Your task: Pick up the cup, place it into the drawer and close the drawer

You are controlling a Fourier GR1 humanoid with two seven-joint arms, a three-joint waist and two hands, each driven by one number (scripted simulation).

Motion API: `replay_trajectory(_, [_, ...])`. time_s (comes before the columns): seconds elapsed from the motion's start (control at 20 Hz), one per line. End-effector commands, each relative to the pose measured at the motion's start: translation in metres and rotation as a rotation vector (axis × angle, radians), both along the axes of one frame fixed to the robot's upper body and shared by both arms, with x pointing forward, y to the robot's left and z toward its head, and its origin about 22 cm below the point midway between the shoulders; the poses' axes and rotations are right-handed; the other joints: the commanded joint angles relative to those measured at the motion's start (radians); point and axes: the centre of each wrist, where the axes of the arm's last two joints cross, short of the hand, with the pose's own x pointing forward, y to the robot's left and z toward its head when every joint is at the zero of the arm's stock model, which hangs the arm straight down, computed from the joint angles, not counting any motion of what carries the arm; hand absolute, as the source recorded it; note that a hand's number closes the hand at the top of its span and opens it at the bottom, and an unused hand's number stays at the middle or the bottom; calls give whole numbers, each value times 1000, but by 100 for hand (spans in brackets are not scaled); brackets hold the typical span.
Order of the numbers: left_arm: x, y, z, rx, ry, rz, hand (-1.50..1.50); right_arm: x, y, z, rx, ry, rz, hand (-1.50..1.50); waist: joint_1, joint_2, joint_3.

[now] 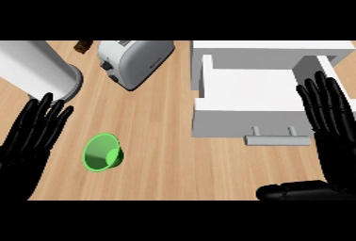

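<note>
Since the left hand (31, 136) is spread flat, fingers straight and holding nothing, the pick-up looks not yet begun — the cup (103, 152) sits on the counter (167, 141) just at its 3 o'clock. The right hand (332, 123), likewise open and bare, rests at 3 o'clock of the open drawer (243, 89). Next, I judge, the left hand must curl round the cup, then carry it toward 2 o'clock — into the drawer.

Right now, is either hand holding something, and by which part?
Nothing is held. The left hand and the right hand are open; the green cup lies untouched on the counter.
</note>
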Motion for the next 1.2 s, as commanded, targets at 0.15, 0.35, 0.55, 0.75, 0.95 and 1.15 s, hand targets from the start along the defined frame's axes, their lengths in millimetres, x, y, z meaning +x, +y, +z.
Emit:
replay_trajectory(0.15, [23,44,-18,-88,115,-33,-150,20,-3,-8,-2,87,44,-150,-5,-1,3])
replay_trajectory(0.35, [31,52,-47,-43,176,22,-150,14,-11,-27,-12,81,51,-150,-10,-1,3])
replay_trajectory(0.55, [32,56,-78,-28,210,9,-150,42,-28,3,-13,52,48,-150,-6,-1,3])
replay_trajectory(0.75, [40,50,-108,2,260,46,-150,56,-16,0,-40,25,72,-150,-6,-1,3])
replay_trajectory(0.95, [32,81,-131,42,283,88,-150,36,-16,8,-25,29,77,-150,-9,-2,3])
replay_trajectory(1.15, [48,81,-162,64,301,93,-150,41,-9,3,-35,36,56,-150,-12,-1,3])
